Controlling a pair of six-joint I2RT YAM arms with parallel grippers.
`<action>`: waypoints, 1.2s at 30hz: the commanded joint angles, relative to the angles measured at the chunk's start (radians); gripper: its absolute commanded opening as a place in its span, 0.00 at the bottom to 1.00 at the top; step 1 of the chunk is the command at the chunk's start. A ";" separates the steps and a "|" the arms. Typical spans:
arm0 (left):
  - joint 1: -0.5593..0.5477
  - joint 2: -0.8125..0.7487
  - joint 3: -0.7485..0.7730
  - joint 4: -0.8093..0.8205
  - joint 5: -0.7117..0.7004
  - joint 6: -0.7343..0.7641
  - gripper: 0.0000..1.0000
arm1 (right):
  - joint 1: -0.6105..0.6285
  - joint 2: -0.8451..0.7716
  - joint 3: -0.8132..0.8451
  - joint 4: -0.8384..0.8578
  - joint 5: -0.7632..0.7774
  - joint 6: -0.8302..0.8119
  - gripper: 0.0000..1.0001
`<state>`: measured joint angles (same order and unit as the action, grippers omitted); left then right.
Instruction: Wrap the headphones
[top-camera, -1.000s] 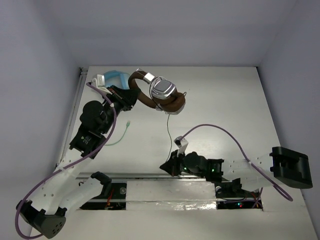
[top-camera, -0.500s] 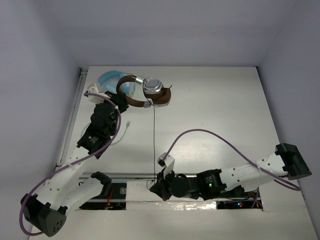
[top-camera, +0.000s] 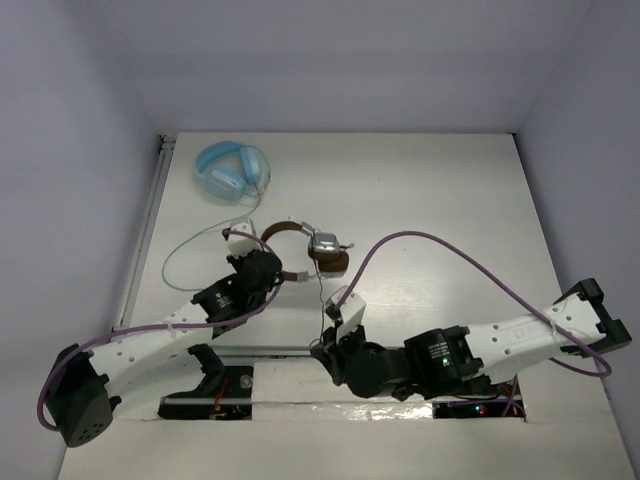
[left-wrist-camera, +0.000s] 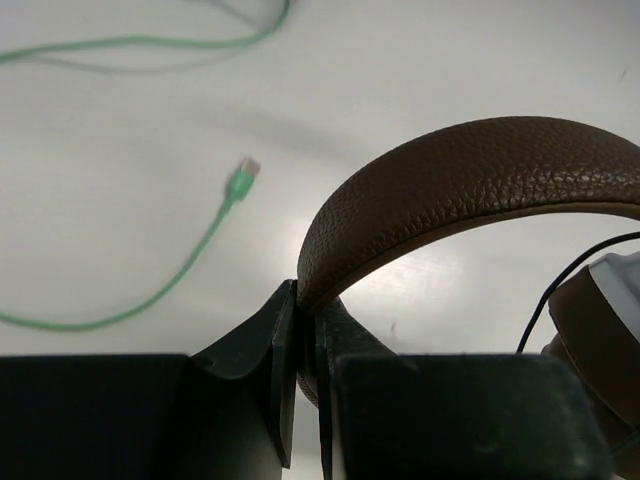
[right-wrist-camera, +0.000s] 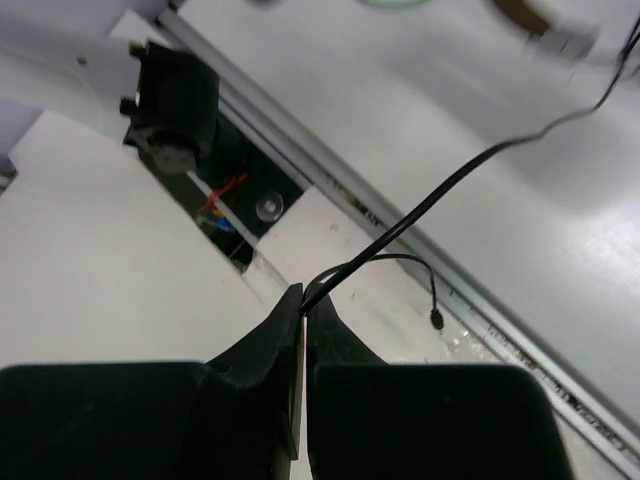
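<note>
**Both grippers clamped: right on the cable, left on the headband**

At the near edge of the table (top-camera: 450, 190), the right gripper (top-camera: 326, 350) had its fingers pressed together on the thin black cable (top-camera: 321, 300). From the right wrist, the right gripper (right-wrist-camera: 303, 302) showed the cable (right-wrist-camera: 450, 190) coming out from between the tips. A short loose tail curled off beside them and ended in a small plug (right-wrist-camera: 437, 318). Under the gripper ran the metal rail (right-wrist-camera: 420, 260) along the table's near edge.

From that pinch the cable ran away from the near edge, almost straight, up to the ear cups.

To the left and a little farther in, the left gripper (top-camera: 274, 274) was closed on the middle of the dark brown headband. The left wrist view showed the left gripper (left-wrist-camera: 305, 300) with its two fingers clamped on the leather band (left-wrist-camera: 470, 175), which arched up and off to the right. An ear cup and a stretch of black cable sat at that view's right edge.

The headphones (top-camera: 325, 243) were left of the table's middle, with the ear cups to the right of the band. Whether they rested on the table or hung clear of it could not be told.

A pale green cable (top-camera: 178, 250) looped over the table toward its left edge, and its plug (left-wrist-camera: 244, 172) lay just beyond the left gripper.

In the far left corner lay the light blue headphones (top-camera: 226, 170), well apart from both grippers.
</note>
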<state>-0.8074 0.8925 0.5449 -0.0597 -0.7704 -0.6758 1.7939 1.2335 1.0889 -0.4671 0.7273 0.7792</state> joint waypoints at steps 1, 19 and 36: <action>-0.082 0.005 -0.039 -0.026 -0.079 -0.116 0.00 | -0.004 -0.019 0.077 -0.068 0.156 -0.096 0.00; -0.277 0.098 -0.054 -0.043 0.204 -0.039 0.00 | -0.252 -0.285 -0.061 0.050 0.207 -0.405 0.00; -0.305 0.062 0.064 -0.072 0.594 0.139 0.00 | -0.353 -0.396 -0.095 0.145 0.403 -0.525 0.00</action>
<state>-1.1049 1.0302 0.5674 -0.1452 -0.2699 -0.5777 1.4754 0.8318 1.0012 -0.4049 1.0416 0.2581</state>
